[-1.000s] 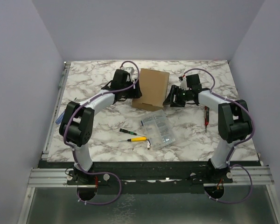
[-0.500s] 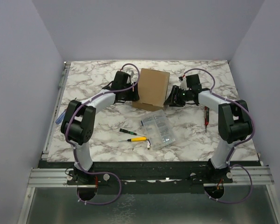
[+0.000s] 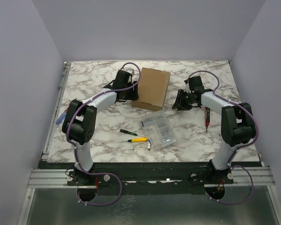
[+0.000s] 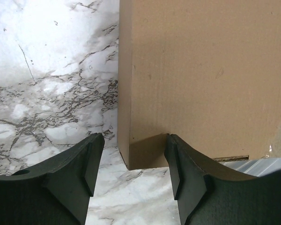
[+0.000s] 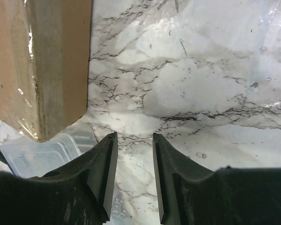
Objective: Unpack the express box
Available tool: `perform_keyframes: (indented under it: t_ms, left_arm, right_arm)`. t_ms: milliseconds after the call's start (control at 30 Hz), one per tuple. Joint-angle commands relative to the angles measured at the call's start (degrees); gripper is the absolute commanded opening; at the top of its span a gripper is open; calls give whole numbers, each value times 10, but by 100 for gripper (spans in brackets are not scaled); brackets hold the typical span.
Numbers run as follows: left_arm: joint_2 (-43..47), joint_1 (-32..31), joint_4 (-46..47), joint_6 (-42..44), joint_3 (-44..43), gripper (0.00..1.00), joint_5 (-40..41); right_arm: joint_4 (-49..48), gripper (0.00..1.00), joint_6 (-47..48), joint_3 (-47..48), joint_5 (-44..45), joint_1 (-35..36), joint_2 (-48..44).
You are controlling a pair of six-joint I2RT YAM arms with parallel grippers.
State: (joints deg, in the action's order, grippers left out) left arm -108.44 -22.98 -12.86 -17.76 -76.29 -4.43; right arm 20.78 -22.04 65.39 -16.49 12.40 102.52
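Observation:
The express box [image 3: 151, 88], plain brown cardboard, lies shut on the marble table [image 3: 93, 79] at the back middle. My left gripper [image 3: 131, 96] is at its left near corner. In the left wrist view the box [image 4: 201, 75] fills the upper right, and its corner sits just ahead of the open left gripper [image 4: 133, 143], between the fingertips. My right gripper [image 3: 178, 101] hangs right of the box, apart from it. In the right wrist view the right gripper [image 5: 134, 138] has a narrow gap with only bare marble in it, and the box [image 5: 37, 61] is at upper left.
A clear plastic compartment case [image 3: 159, 130] lies in front of the box and also shows as the case [image 5: 42, 152] beside the right fingers. A yellow-handled tool [image 3: 138, 139] and a small dark screwdriver [image 3: 126, 132] lie to its left. A red tool [image 3: 207, 117] lies right.
The box still lies flat. My right gripper has drawn back to the right, away from the box, and its jaws have narrowed. The left gripper stays at the box's left.

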Motion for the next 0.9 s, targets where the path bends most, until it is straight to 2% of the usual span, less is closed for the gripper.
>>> perform_keyframes:
  t_ms: [0,167,367,633,867]
  left_arm:
    - [-20,4,-41,19,7,62,11]
    - [-14,0,-29,7,11,63,-27]
    - [-15,-1,-27,-2,12,63,-27]
    - [-18,0,-28,-10,11,63,-21]
    - [-20,-1,-33,-14,9,63,-11]
  right_arm:
    - [-3,45,3,0,-22,1,-36]
    - [-83,58,-55,1,-143,1,-39]
    - [-82,65,-65,38,-143,19,4]
    - [-73,62,-58,44,-117,29,33]
    - [-56,46,-53,33,-67,29,36]
